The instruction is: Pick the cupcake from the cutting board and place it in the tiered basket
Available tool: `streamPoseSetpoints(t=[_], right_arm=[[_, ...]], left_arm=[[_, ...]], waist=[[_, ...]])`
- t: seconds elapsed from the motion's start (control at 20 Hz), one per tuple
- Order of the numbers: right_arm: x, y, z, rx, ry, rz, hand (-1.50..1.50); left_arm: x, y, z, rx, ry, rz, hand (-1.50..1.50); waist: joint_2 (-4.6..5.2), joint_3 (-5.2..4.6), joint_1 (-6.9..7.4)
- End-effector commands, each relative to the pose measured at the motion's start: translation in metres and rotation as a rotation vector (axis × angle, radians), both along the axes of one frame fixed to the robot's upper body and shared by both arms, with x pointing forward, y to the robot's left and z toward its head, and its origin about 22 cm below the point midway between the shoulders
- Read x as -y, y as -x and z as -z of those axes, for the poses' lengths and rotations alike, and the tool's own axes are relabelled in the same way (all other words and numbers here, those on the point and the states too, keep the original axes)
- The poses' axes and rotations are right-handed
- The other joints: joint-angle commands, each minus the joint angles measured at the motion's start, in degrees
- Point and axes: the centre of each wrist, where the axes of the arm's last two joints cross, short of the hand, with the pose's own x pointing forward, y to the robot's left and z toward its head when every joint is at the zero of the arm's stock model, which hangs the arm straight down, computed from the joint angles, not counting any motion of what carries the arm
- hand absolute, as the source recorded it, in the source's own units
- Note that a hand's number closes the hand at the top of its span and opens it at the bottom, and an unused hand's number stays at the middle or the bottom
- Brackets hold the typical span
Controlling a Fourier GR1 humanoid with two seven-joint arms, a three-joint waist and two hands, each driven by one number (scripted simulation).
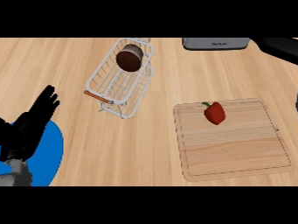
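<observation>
Cupcake point(129, 59) lying in the upper part of the tiered basket point(109, 89), seen as a dark brown round dome with a paler brown band along its upper right side, resting against the white wire. Basket of thin white wire, tilted toward the top of the view, with a short orange-brown handle piece point(96, 96) at its lower left corner. Wooden cutting board point(241, 151) to the right on the counter point(74, 57), well apart from the basket, carrying only a red pepper point(215, 113) with a small green stem near its upper edge. Left robot hand point(22, 129) at lower left, open, fingers straight and pointing up, thumb spread to the left, holding nothing, hovering over a blue plate point(51, 153). Right forearm visible as grey and black shapes along the right edge; right robot hand itself out of sight. Grey appliance point(216, 43) at the top edge.
</observation>
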Motion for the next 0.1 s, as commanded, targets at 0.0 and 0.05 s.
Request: streamPoseSetpoints(t=[0.0,0.05], right_arm=[[0.048,0.044,-0.002,-0.001,0.04,0.004,-1.5],[0.05,0.034,-0.024,-0.013,0.049,0.003,-1.5]], left_arm=[[0.005,0.01,-0.008,0.018,0.002,-0.004,0.0],[-0.011,-0.01,-0.007,0.015,0.008,0.013,0.0]], waist=[[0.03,0.05,0.34],[0.27,-0.04,0.79]])
